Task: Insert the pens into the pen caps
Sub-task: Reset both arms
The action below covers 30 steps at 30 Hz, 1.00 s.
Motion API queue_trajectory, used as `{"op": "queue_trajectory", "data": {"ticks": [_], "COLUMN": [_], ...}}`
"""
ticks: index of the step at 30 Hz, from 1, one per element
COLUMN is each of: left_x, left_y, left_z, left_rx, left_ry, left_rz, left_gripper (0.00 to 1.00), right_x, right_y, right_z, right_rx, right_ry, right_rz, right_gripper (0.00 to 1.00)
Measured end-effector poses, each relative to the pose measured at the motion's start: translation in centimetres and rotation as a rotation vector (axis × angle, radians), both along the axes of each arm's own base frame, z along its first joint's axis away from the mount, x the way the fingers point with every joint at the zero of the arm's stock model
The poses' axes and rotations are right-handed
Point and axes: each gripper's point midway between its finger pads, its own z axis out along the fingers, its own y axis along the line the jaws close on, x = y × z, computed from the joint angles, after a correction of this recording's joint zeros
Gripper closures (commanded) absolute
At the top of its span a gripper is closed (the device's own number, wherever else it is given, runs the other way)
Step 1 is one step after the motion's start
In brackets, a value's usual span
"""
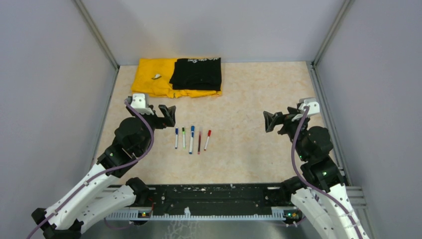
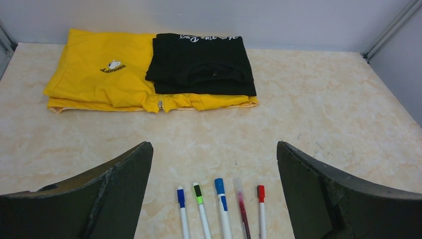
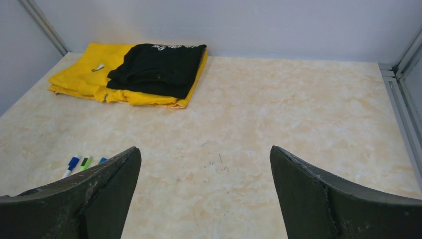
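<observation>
Currently left gripper [image 1: 167, 114] and right gripper [image 1: 271, 121] are being held wide open, empty; pens [image 1: 191, 138] are lying close-packed mid-frame, so neighbours risk being knocked during pickup.

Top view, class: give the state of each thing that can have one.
left pincer: open, empty
right pincer: open, empty
pens: lying flat in a row, caps apparently on
yellow shirt: folded flat
black shirt: folded, lying on the yellow shirt

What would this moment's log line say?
left gripper: open, empty | right gripper: open, empty | five slim marker pens: side by side on beige marbled table, untouched | folded yellow shirt, black shirt: far edge
</observation>
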Motion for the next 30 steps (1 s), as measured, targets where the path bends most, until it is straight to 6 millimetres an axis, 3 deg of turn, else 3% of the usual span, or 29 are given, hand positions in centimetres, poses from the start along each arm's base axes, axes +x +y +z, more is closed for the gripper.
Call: {"op": "queue_trajectory", "data": {"ticks": [5, 13, 24, 30], "left_x": [0.1, -0.2, -0.2, -0.2], "left_y": [0.5, 2.0, 1.8, 2.1], "left_z": [0.4, 3.0, 2.7, 2.2], "left_rx": [0.022, 0.026, -0.005, -0.009], "left_ry": [-0.012, -0.065, -0.054, -0.035], "left_rz": [0.022, 0.067, 0.066, 0.09], "left_gripper": [0.02, 0.01, 0.01, 0.01], "right_x": [0.1, -0.2, -0.8, -0.5], "right_y": [-0.5, -1.5, 0.4, -0.7], "right_z": [0.1, 1.5, 2.9, 2.8], "right_rx": [-0.013, -0.01, 0.058, 0.072], "right_ry": [-0.006, -0.051, -0.091, -0.083], "right_rz": [-0.028, -0.07, 0.037, -0.032], "right_gripper": [0.02, 0.02, 0.02, 0.02]}}
